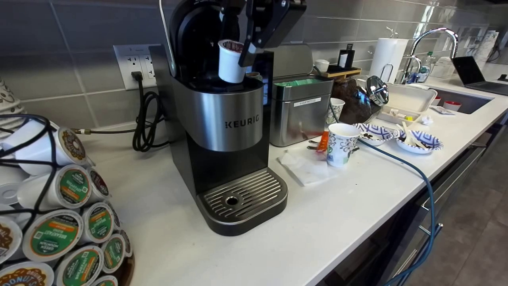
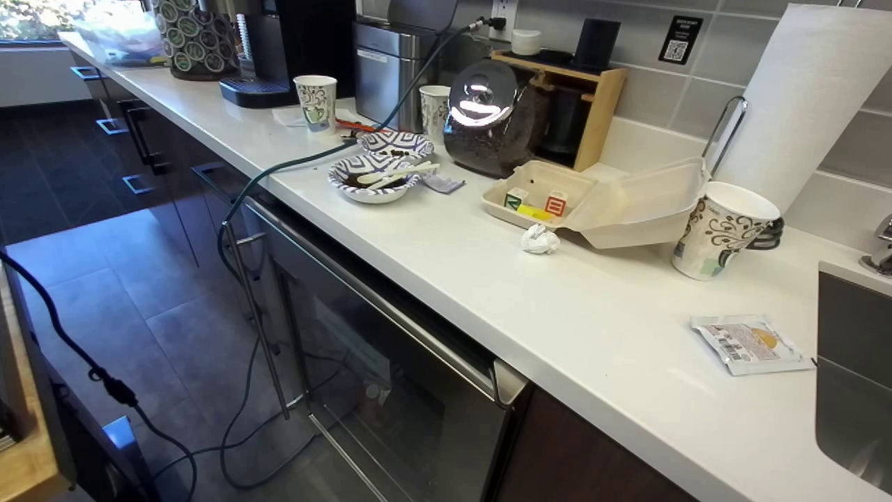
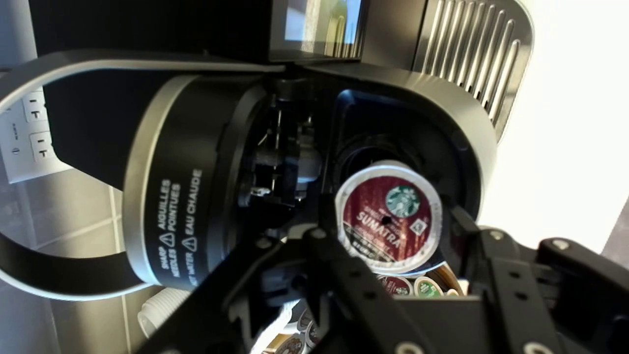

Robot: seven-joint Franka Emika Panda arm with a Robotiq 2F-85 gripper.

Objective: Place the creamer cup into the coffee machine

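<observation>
The coffee pod [image 1: 230,65], a small white pod with a dark red foil top, is between the fingers of my gripper [image 1: 239,47] in an exterior view. It is held slightly tilted over the open pod holder of the coffee machine [image 1: 222,119], silver and black with its lid raised. In the wrist view the foil top [image 3: 388,219] faces the camera, with a small dark hole in its middle. The gripper [image 3: 393,216] has a finger on each side of it. The holder opening [image 3: 366,155] shows partly behind the pod. Part of the machine [image 2: 310,56] shows in an exterior view, without the gripper.
A wire rack of coffee pods [image 1: 51,232] stands left of the machine. A steel box [image 1: 301,111] stands close on its right. A paper cup [image 1: 342,145], a napkin [image 1: 305,169] and patterned bowls [image 1: 418,142] lie beyond. A blue cable [image 1: 430,198] hangs over the counter edge.
</observation>
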